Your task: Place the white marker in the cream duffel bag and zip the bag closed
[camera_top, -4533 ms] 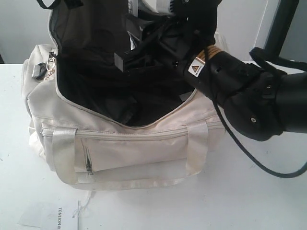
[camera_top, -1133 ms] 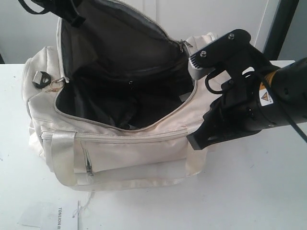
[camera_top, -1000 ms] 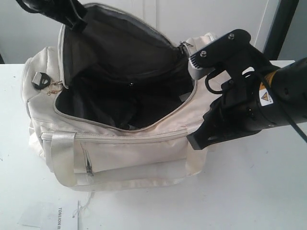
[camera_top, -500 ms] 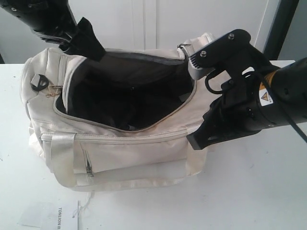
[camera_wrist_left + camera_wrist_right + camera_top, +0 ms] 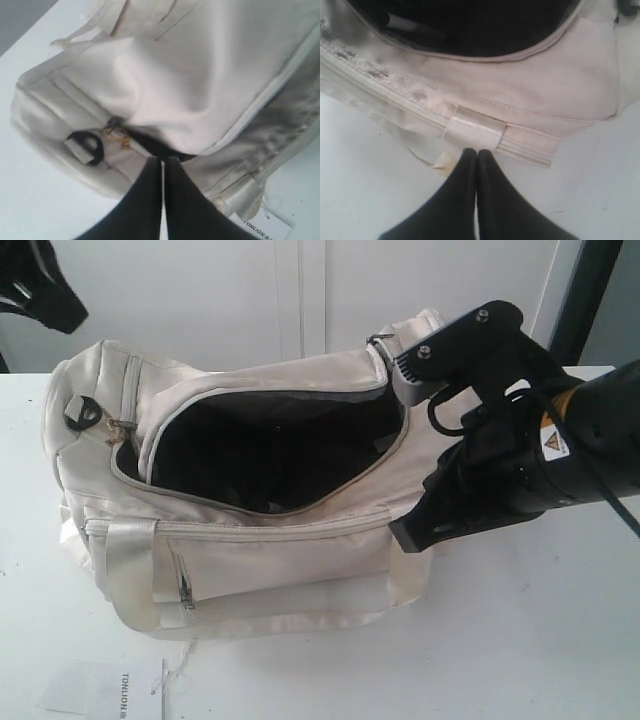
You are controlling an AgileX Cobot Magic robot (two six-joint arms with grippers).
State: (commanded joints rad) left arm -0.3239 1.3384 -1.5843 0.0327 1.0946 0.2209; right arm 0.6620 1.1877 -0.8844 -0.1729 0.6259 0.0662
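white table (image 5: 520,640), cream duffel bag (image 5: 280,560) open, white marker (image 5: 405,24) barely visible inside

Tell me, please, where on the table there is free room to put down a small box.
The widest bare patch of the table lies in front of the cream duffel bag, stretching right from the paper tag. It is crowded at the bag's right end, where the right claw sits close.
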